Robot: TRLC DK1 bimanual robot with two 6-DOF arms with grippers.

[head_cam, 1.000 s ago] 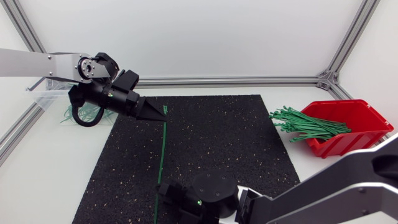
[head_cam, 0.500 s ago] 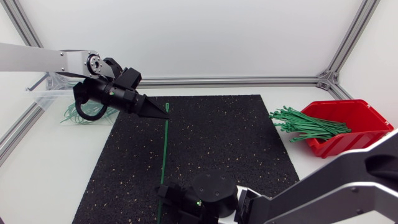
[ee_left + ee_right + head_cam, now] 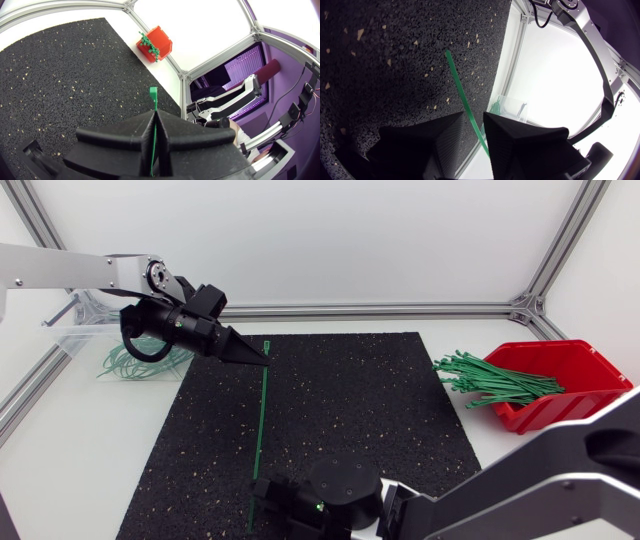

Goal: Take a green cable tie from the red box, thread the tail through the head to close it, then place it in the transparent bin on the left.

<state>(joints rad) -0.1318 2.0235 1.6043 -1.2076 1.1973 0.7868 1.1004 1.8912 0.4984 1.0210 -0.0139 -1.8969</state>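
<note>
The left claw (image 3: 262, 359) is clenched on a thin green plastic cable tie (image 3: 260, 420) just below its square head, which pokes out past the meeting fingertips in the left wrist view (image 3: 153, 93). From there the tie runs straight across the black speckled rubber mat (image 3: 350, 410) to the right claw (image 3: 262, 488). That claw is released: its fingers stand apart, and the tie's tail (image 3: 457, 82) passes through the gap between them, close to one finger. Well off to the right sits the red plastic box (image 3: 590, 360) with a bundle of loose green ties (image 3: 495, 380) spilling over its edge. The transparent plastic bin (image 3: 62, 332) stands behind the left arm
</note>
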